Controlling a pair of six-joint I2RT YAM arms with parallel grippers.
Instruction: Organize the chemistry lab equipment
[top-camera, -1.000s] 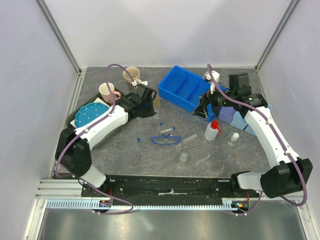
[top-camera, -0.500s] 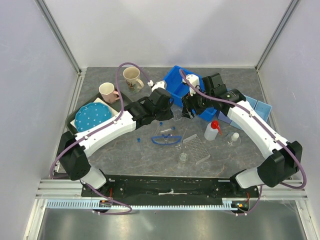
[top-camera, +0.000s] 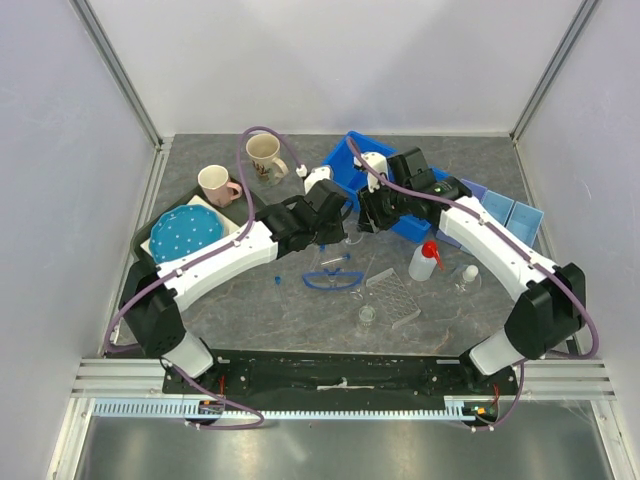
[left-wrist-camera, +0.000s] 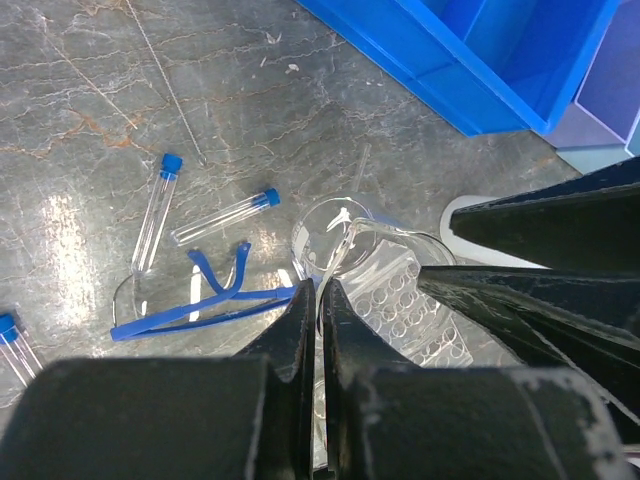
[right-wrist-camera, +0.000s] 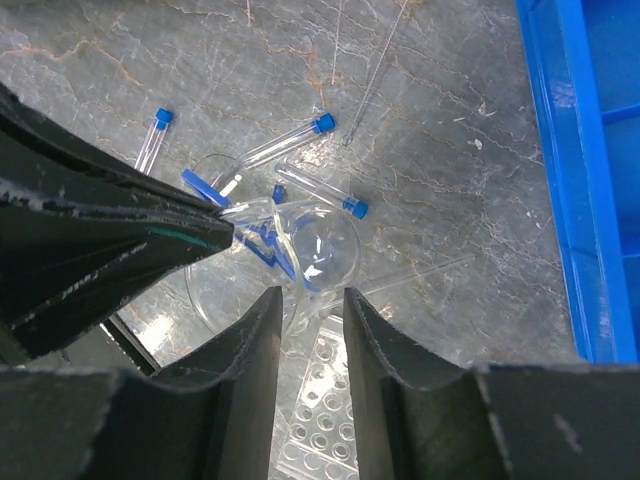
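A clear glass beaker (top-camera: 352, 238) hangs in the air above the table's middle, between both arms. My left gripper (left-wrist-camera: 320, 286) is shut on the beaker's (left-wrist-camera: 338, 232) rim. My right gripper (right-wrist-camera: 312, 292) straddles the opposite rim of the beaker (right-wrist-camera: 322, 250), its jaws narrowly apart with the glass wall between them. Below lie blue-framed goggles (top-camera: 332, 279), blue-capped tubes (left-wrist-camera: 155, 210) (right-wrist-camera: 290, 140), the clear tube rack (top-camera: 392, 297) and a thin brush (left-wrist-camera: 165, 85). The white squeeze bottle (top-camera: 424, 260), a small beaker (top-camera: 367, 316) and a flask (top-camera: 467, 277) stand nearby.
A blue divided bin (top-camera: 345, 160) sits just behind the grippers, with small lavender bins (top-camera: 500, 212) at the right. Two mugs (top-camera: 215, 184) (top-camera: 264, 155) stand at the back left, and a blue dotted plate (top-camera: 184, 233) rests on a dark tray at the left.
Both arms swung in towards the middle. The left one brought the beaker right and forward; the right gripper came from the bins to the beaker and its jaws narrowed around the rim.
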